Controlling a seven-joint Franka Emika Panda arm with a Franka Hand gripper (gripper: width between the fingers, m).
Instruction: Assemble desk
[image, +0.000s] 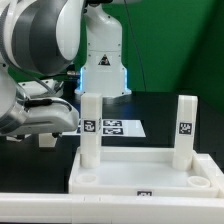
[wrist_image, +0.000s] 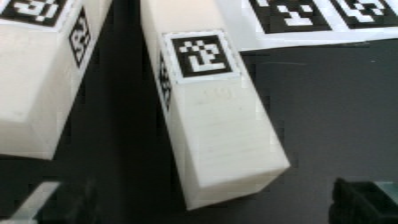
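Observation:
The white desk tabletop (image: 140, 153) lies upside down at the front of the exterior view. Two white legs stand upright in its far corners, one on the exterior view's left (image: 90, 128) and one on the right (image: 186, 125). In the wrist view a loose white leg (wrist_image: 214, 120) with a tag lies on the black table, and a second loose leg (wrist_image: 45, 80) lies beside it. My gripper (wrist_image: 205, 205) is open, with a dark finger (wrist_image: 45, 205) on each side of the near leg's end and not touching it. In the exterior view the gripper (image: 42, 125) is low at the left.
The marker board (image: 112, 127) lies on the table behind the tabletop and shows in the wrist view (wrist_image: 320, 20) just past the loose legs. The robot's base (image: 103, 60) stands at the back. A white strip runs along the front edge (image: 60, 210).

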